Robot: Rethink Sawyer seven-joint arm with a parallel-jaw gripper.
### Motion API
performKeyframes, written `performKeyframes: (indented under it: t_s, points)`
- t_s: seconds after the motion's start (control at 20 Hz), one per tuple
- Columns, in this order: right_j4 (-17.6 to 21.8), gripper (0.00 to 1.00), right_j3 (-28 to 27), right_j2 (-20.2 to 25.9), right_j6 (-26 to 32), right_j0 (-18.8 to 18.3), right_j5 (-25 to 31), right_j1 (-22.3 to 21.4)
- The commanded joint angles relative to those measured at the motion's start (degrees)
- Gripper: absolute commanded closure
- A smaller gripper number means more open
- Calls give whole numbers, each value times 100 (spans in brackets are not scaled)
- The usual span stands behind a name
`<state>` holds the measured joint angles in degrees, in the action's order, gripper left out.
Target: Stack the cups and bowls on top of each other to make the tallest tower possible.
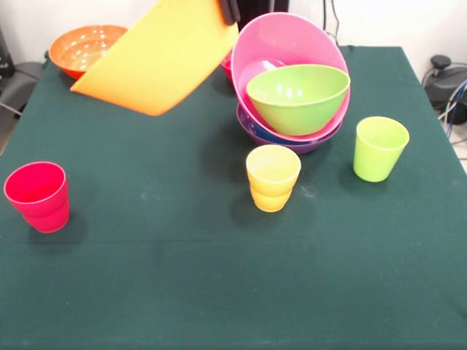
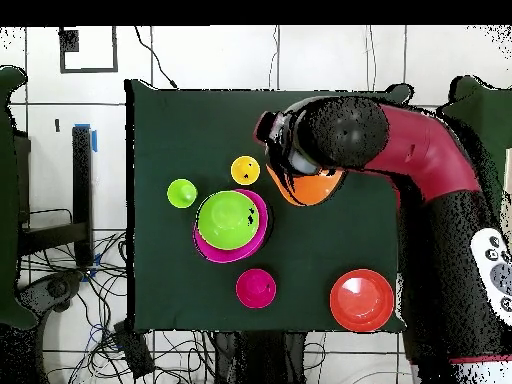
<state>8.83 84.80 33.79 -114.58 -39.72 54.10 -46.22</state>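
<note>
1. Light orange is the bowl (image 1: 162, 55) in hand: it hangs tilted in the air over the table's near half, left of the tower (image 1: 295, 91), pinched at its rim by the gripper (image 1: 229, 10), whose dark tips show at the top of the front view.
2. The tower stands near the table's far right part: a purple bowl (image 1: 306, 143) lowest, a pink bowl (image 1: 288, 47) leaning in it, a green bowl (image 1: 298, 97) on top.
3. The step looks like carrying this bowl to the pile; next it must be levelled and lowered over the green bowl.
4. In the overhead view the arm (image 2: 420, 150) reaches across the table, its head above the held bowl.
5. Red cup (image 1: 38, 196), yellow cup (image 1: 273, 177) and green cup (image 1: 379, 148) wait loose nearer the front edge; a red-orange bowl (image 1: 86, 48) sits at the far left corner.
</note>
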Motion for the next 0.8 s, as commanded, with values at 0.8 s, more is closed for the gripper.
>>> performKeyframes:
  t_s: [0.8]
  points:
    - [87, 100, -222, 57, 330, 268, 531, -115]
